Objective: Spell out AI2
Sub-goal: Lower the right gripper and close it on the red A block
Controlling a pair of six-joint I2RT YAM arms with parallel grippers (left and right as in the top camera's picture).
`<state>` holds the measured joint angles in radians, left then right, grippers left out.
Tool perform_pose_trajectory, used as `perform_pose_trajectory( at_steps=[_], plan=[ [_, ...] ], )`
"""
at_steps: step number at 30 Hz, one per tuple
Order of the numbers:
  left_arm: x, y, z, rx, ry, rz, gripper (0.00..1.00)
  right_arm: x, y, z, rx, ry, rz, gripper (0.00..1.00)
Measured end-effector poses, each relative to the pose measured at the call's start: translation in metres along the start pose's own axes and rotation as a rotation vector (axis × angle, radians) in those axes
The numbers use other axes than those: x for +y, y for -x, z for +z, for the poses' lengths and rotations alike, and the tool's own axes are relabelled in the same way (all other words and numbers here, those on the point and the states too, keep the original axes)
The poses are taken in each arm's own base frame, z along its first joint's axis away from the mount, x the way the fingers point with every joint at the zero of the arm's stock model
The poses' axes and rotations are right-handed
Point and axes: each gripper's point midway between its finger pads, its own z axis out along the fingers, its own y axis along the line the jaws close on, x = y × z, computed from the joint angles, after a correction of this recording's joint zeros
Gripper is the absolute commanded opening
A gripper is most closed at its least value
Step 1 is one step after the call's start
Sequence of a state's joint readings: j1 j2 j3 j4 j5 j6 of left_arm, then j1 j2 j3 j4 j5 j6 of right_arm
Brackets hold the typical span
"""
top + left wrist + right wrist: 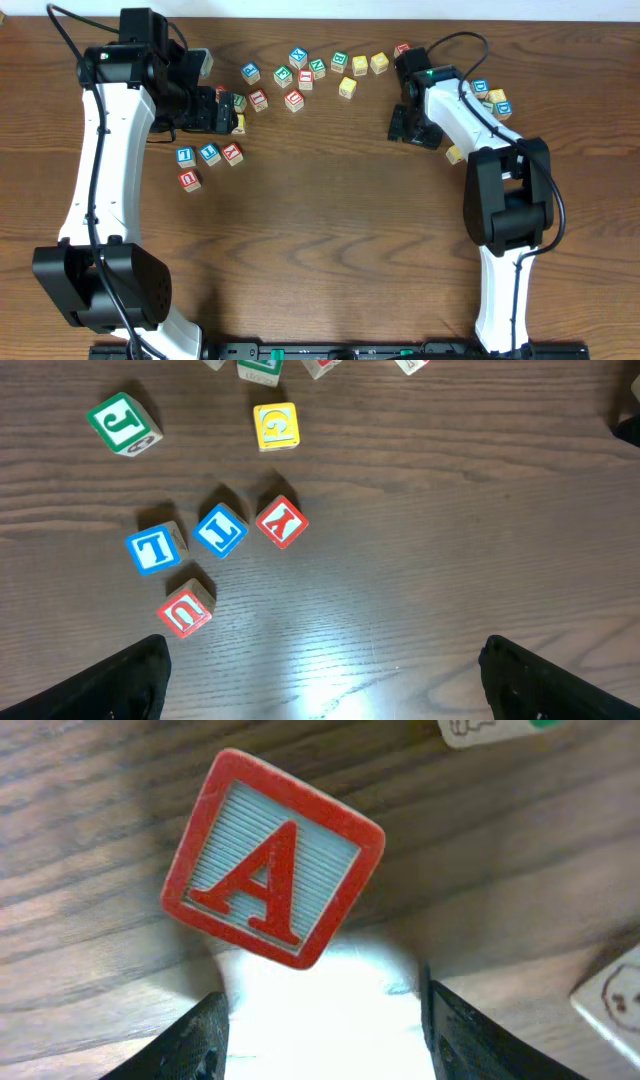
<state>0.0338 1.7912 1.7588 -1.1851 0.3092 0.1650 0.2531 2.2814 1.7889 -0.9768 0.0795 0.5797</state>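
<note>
Right gripper (325, 1045) first: we see its fingers (200, 1040) spread apart with nothing between them. Just ahead of the tips sits the red A block (272, 858), turned at an angle on the table (80, 820). Over to the left gripper (325, 680), jaws wide and empty. Beyond it we spot a cluster: a red U block (186, 610), a blue L block (155, 548), a blue block (220, 530) that may be an I, and a red Y block (282, 522). Further out lie a yellow G block (275, 426) and a green J block (123, 423).
</note>
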Motion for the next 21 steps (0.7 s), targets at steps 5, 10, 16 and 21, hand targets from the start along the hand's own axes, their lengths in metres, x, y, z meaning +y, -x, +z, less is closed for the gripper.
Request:
perform_pose_trajectory(
  at_steps=[5,10,16,21],
  plan=[
    [0.000,0.001,0.000,-0.004,0.000,0.001,0.98,0.013,0.017,-0.018,-0.034,0.048,0.085,0.55],
    [0.000,0.001,0.000,-0.004,0.000,0.001,0.98,0.019,0.033,-0.028,-0.091,0.070,0.201,0.49],
    [0.000,0.001,0.000,-0.004,0.000,0.001,0.98,0.016,0.040,-0.028,-0.125,0.055,0.268,0.47],
    [0.000,0.001,0.000,-0.004,0.000,0.001,0.98,0.013,0.043,-0.024,-0.144,0.043,0.290,0.46]
  ],
)
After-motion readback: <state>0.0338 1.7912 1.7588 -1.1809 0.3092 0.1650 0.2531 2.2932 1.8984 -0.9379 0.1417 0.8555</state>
